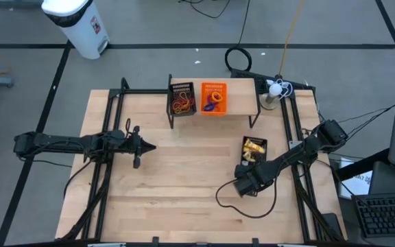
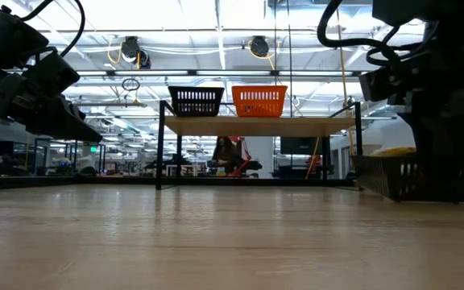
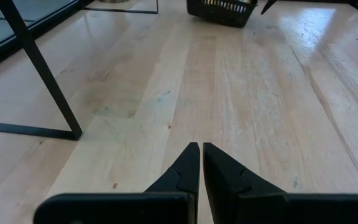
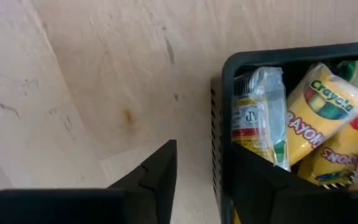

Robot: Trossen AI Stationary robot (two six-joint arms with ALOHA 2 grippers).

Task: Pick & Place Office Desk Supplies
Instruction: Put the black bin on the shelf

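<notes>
yellow crayon packs point(image 4: 328, 124) beside right pincer point(image 4: 204, 168)

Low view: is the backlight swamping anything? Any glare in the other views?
Low view: the ceiling lights behind leave the left gripper and black mesh tray as silhouettes; the orange tray still reads. Left wrist view: pale sheen on the far table. High view: even light, no glare. Right wrist view: crayon boxes well lit.
</notes>
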